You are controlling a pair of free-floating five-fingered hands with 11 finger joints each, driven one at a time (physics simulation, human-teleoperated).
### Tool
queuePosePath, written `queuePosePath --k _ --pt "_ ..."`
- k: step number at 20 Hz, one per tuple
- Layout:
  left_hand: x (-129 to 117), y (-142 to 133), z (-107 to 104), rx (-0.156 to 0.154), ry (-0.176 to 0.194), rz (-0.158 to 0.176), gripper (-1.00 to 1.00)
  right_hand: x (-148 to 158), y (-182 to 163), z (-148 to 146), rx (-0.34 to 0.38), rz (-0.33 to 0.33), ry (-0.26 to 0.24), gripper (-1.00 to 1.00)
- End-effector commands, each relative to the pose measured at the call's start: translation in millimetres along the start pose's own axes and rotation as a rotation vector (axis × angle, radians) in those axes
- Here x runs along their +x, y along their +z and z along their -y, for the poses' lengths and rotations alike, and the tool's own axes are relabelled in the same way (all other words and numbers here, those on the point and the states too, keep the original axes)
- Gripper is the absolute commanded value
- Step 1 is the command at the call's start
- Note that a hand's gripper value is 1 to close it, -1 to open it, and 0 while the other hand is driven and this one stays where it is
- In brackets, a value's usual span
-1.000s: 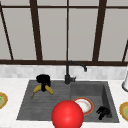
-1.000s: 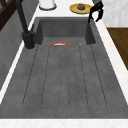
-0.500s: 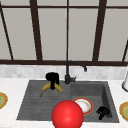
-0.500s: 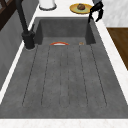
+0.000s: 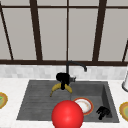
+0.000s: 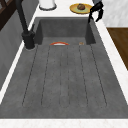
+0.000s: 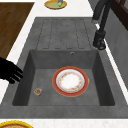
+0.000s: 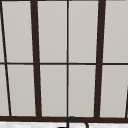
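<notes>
Left hand [image 5: 63, 78] is positioned directly in front of the faucet [image 5: 75, 65], above the drainboard side of the sink [image 5: 35, 100]. Its fingers are curled down around the middle of the banana [image 5: 58, 88], which hangs beneath the palm. The banana's long axis runs left to right across the front view, roughly parallel to the sink's back wall, with both ends curving downward and its left tip reaching further away from the faucet.

Right hand [image 5: 103, 112] hovers at the front right corner of the sink basin, well apart from the faucet and from the banana. Its fingers are bent loosely downward and hold nothing; the side views [image 6: 96, 10] [image 7: 10, 72] place it at the basin's front rim.

A red-rimmed plate [image 7: 70, 81] lies flat on the basin floor, between the faucet and the right hand. A small round item [image 7: 37, 91] rests on the basin floor near the right hand. A red ball [image 5: 67, 115] sits in the foreground of the front view, in front of the plate.
</notes>
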Motion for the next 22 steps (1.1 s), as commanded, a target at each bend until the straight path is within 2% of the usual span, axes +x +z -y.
queuePosePath --k 1,5,7,8,11,15,19,22 --pt "-14.6 -26.7 0.7 -0.023 0.007 -0.01 1.0 0.0 0.0 0.0 0.0 0.0 0.0 0.0" --pt "-36.7 -53.5 10.9 -0.021 0.007 -0.01 1.0 0.0 0.0 0.0 0.0 0.0 0.0 0.0" --pt "-62.0 -55.6 20.1 0.004 0.022 -0.003 1.0 0.0 0.0 0.0 0.0 0.0 0.0 0.0" --pt "-71.3 -58.9 26.6 -0.003 0.0 -0.001 1.0 0.0 0.0 0.0 0.0 0.0 0.0 0.0" --pt "-100.1 -67.2 43.5 -0.004 -0.009 0.0 1.0 0.0 0.0 0.0 0.0 0.0 0.0 0.0" --pt "-137.8 -53.2 61.9 -0.008 0.009 0.029 1.0 0.0 0.0 0.0 0.0 0.0 0.0 0.0" --pt "-174.3 -38.0 81.2 -0.003 0.018 0.032 1.0 0.0 0.0 0.0 0.0 0.0 0.0 0.0" --pt "-208.0 -36.7 95.2 -0.003 0.002 0.02 1.0 0.0 0.0 0.0 0.0 0.0 0.0 0.0"
